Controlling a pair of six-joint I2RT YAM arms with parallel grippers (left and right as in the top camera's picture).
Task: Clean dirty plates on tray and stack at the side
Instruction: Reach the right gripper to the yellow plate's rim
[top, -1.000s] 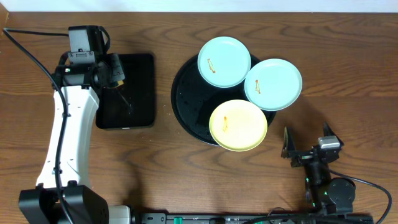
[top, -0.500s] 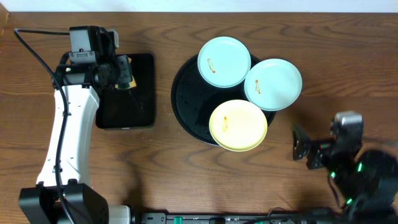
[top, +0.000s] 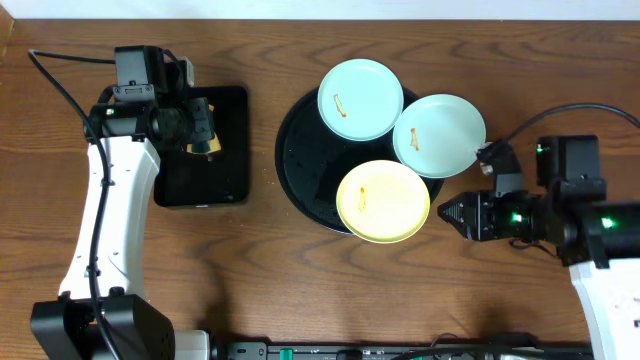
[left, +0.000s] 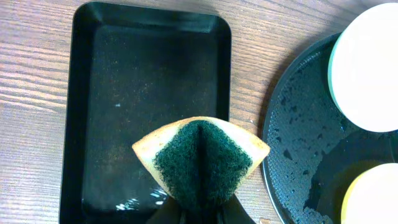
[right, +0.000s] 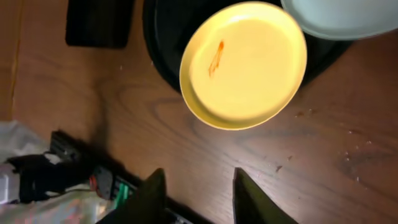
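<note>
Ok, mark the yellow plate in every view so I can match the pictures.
Overhead: yellow plate, centre, overhanging the lower rim of the round black tray.
Left wrist: a sliver in the bottom-right corner.
Right wrist: whole, upper centre.
Shared landmark: the round black tray beneath it in all three.

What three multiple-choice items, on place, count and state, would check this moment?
1. The sponge hangs: A on the yellow plate; B on bare wood; C over the rectangular tray.
2. How many plates sit on the round tray? A two; B three; C four.
3. The left pincer is: A open, empty; B shut on the sponge; C out of view.
C, that tray lies beneath it; B, two blue and one yellow; B, its fingers squeeze the folded sponge.
</note>
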